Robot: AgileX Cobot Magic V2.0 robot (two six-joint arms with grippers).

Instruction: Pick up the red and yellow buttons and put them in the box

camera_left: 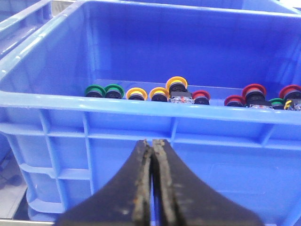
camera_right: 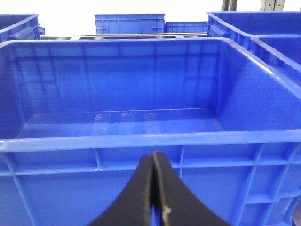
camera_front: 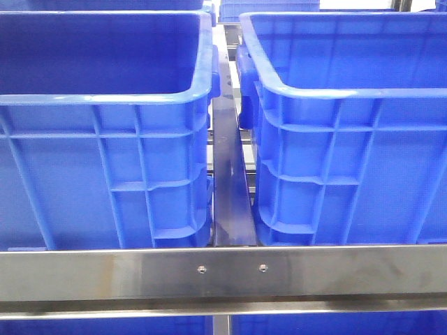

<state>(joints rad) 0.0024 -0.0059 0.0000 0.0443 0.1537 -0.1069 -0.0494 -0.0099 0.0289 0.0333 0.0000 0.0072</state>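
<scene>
In the left wrist view a blue crate (camera_left: pixel 94 101) holds several push buttons along its floor. The yellow buttons (camera_left: pixel 136 93) lie left of centre, one (camera_left: pixel 177 84) standing higher. The red buttons (camera_left: pixel 201 95) lie to their right, with more of them (camera_left: pixel 254 89) further on. My left gripper (camera_left: pixel 153 143) is shut and empty, outside the crate's near wall below the rim. In the right wrist view the box (camera_right: pixel 141 139), a blue crate, is empty. My right gripper (camera_right: pixel 154 155) is shut and empty, outside its near wall. Neither gripper shows in the front view.
Two green buttons (camera_left: pixel 95 90) lie left of the yellow ones. The front view shows both crates side by side, left (camera_front: pixel 105 98) and right (camera_front: pixel 335 91), with a narrow gap (camera_front: pixel 229 181) between them and a steel rail (camera_front: pixel 223 272) across the front. More blue crates (camera_right: pixel 129 23) stand behind.
</scene>
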